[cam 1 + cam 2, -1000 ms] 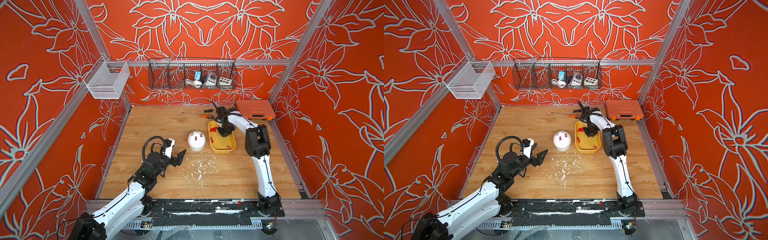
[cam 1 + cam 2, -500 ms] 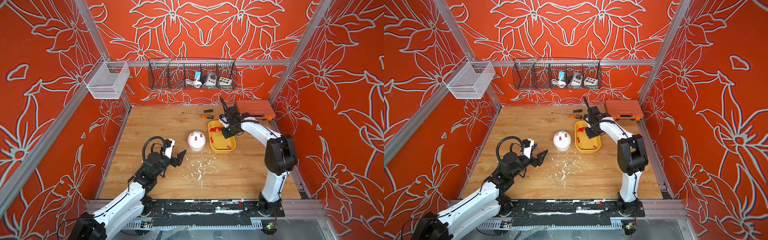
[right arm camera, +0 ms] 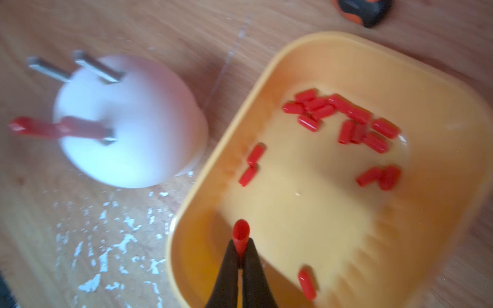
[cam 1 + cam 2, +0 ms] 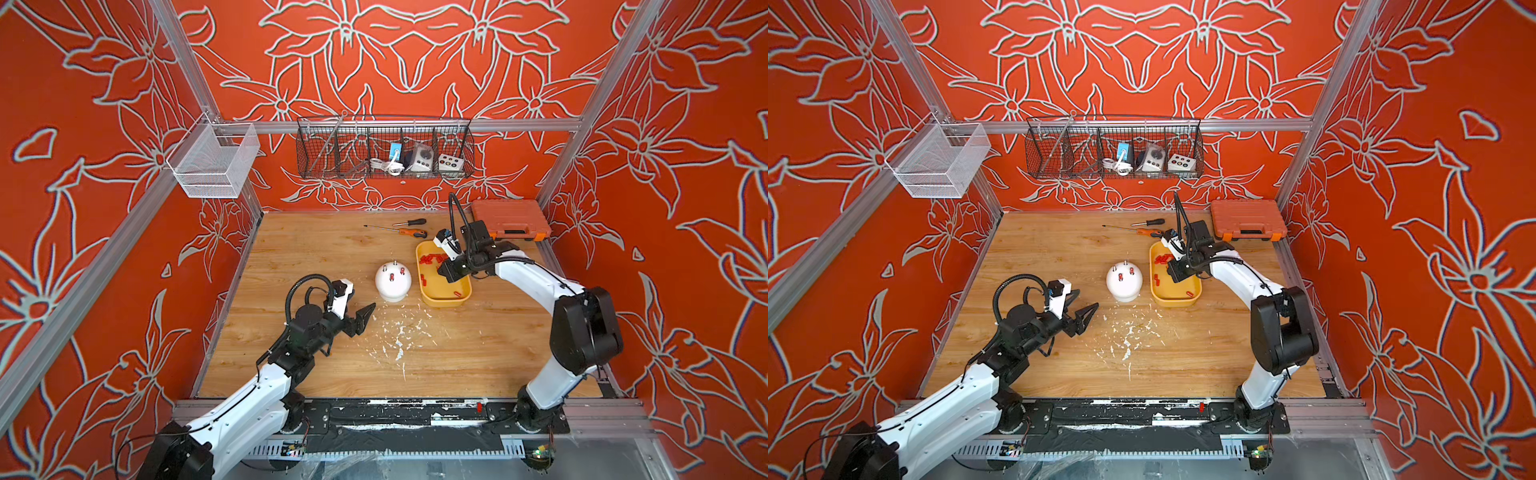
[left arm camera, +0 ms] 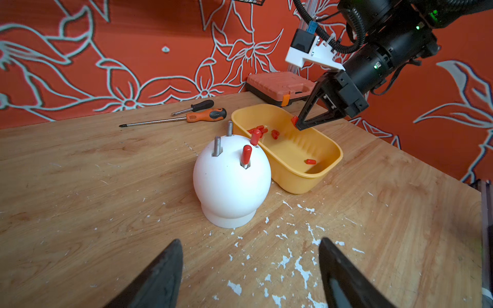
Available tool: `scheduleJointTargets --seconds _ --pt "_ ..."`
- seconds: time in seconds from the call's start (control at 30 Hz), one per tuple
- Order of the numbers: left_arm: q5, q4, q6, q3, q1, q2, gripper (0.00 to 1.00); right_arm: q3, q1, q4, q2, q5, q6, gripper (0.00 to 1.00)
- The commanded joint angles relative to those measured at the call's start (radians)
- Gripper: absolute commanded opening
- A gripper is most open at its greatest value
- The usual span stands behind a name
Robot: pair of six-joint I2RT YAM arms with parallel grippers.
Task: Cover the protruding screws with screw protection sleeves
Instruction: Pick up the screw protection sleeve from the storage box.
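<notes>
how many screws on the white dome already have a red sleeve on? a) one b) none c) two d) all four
c: on the white dome, two red sleeves sit over their screws, while two bare screws stand grey and uncovered.

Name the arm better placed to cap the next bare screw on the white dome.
Right. The right gripper is shut on a red plastic sleeve over the yellow plastic tray, beside the white rounded dome. The left gripper is open and empty.
</notes>
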Motion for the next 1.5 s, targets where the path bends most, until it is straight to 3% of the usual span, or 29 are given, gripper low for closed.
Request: scheduleJointTargets --seconds 0.0,0.1,0.17,0.3,0.4,0.57,0.67,0.8,0.93,1.13,1.47 --pt "0.102 0.082 0.015 -0.022 0.0 -0.011 0.76 -0.047 0.045 0.113 -0.087 -0.315 -0.107 0.0" --pt "0.24 0.134 0.017 -0.034 0.0 -0.026 0.67 -0.112 0.144 0.15 -0.168 -0.367 -0.183 0.0" --pt "0.26 0.142 -0.004 -0.043 -0.001 -0.06 0.64 -0.136 0.193 0.142 -0.197 -0.394 -0.221 0.0" --pt "0.25 0.145 -0.044 -0.102 -0.004 -0.232 0.66 -0.189 0.261 0.175 -0.237 -0.471 -0.194 0.0" --pt "0.237 0.052 -0.072 -0.123 -0.006 -0.385 0.67 -0.264 0.308 0.249 -0.283 -0.484 -0.171 0.0" --pt "0.313 -0.053 -0.154 -0.176 -0.007 -0.649 0.69 -0.315 0.363 0.285 -0.334 -0.509 -0.159 0.0" --pt "0.342 -0.099 -0.161 -0.199 -0.018 -0.718 0.76 -0.297 0.397 0.238 -0.339 -0.507 -0.182 0.0" --pt "0.38 -0.108 -0.118 -0.186 -0.05 -0.668 0.77 -0.275 0.439 0.177 -0.338 -0.491 -0.224 0.0" --pt "0.445 -0.067 -0.069 -0.13 -0.087 -0.487 0.76 -0.258 0.478 0.13 -0.342 -0.457 -0.271 0.0" --pt "0.561 -0.053 -0.024 -0.023 -0.104 -0.225 0.65 -0.256 0.52 0.109 -0.36 -0.398 -0.308 0.0" --pt "0.588 -0.019 -0.022 -0.013 -0.116 -0.165 0.58 -0.239 0.541 0.092 -0.344 -0.361 -0.317 0.0"
